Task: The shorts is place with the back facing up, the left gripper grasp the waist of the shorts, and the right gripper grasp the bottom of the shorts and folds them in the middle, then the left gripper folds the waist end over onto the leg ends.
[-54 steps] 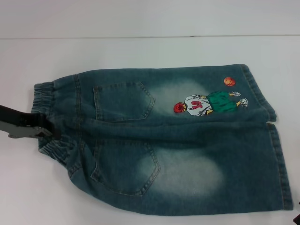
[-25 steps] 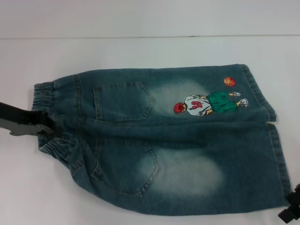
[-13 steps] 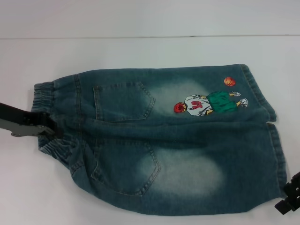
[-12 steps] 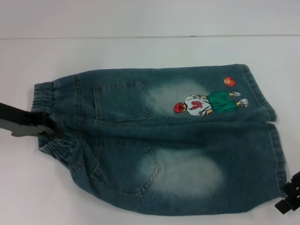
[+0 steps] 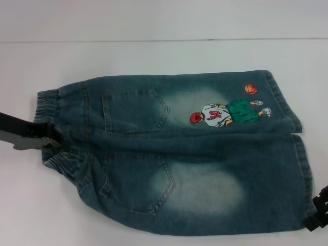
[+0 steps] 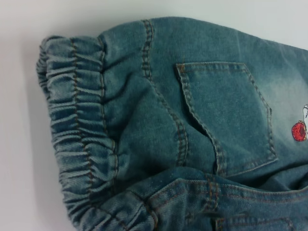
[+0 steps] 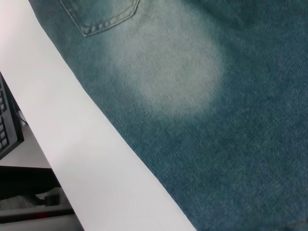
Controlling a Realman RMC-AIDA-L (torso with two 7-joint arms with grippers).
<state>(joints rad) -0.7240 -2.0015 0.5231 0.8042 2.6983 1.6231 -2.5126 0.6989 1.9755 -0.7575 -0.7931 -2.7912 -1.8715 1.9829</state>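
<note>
The shorts [image 5: 195, 154] lie flat on the white table, back up, with both patch pockets and the embroidered basketball player [image 5: 225, 114] showing. The ruffled waist [image 5: 48, 100] is at the left and the bottom of the shorts [image 5: 307, 174] at the right. My left gripper [image 5: 54, 142] reaches in from the left and is shut on the middle of the waist, which puckers around its tip. The left wrist view shows the gathered waist [image 6: 72, 120] close up. My right gripper [image 5: 319, 211] shows only as a black part at the near leg's hem corner. The right wrist view shows the shorts [image 7: 202, 96] from just above.
The white table [image 5: 154, 56] extends around the shorts, and its far edge runs across the top of the head view. In the right wrist view the table's near edge [image 7: 96, 159] shows, with a black keyboard [image 7: 7, 125] and dark items beyond it.
My right gripper moved further into view at the bottom right corner and rose to the near leg's hem. The left gripper stayed at the waist, shifting only slightly.
</note>
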